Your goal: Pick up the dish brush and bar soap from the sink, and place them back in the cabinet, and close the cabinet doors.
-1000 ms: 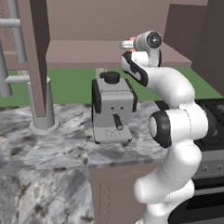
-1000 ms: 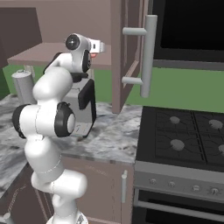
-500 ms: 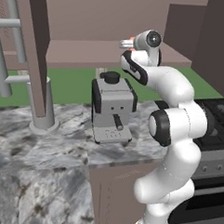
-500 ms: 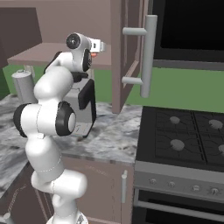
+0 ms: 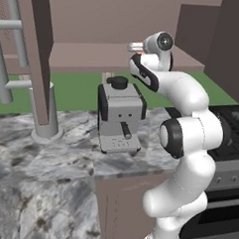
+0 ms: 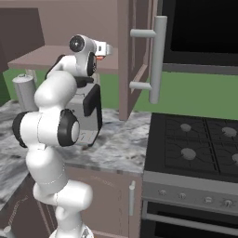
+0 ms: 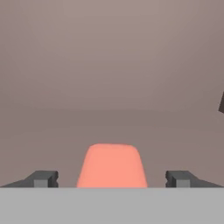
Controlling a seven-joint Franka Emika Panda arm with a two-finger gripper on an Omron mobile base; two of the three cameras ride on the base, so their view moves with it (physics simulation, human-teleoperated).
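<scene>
The gripper point(image 7: 112, 179) stands wide open inside the cabinet point(image 5: 121, 22), its two dark fingertips point(image 7: 43, 179) well apart on either side of the bar soap point(image 7: 112, 166) and clear of it. The salmon-pink block lies flat on the cabinet shelf point(image 5: 85, 57) between them — let go, by the look of it, and resting on its own.

From the right base view the hand reaches level over the shelf edge, a speck of the soap's red just under the wrist. Below stands the grey coffee machine point(image 5: 119, 114) on the marble worktop point(image 5: 49, 177); the cabinet doors point(image 6: 135, 51) hang open to either side, their silver bar handles point(image 6: 157, 60) jutting out.

The step in hand appears to be pulling clear of the placed soap. Done well, that means backing straight out along the gripper's own line with the jaws left wide, so neither tip drags the block — and lifting no more than needed under the cabinet's top.
</scene>
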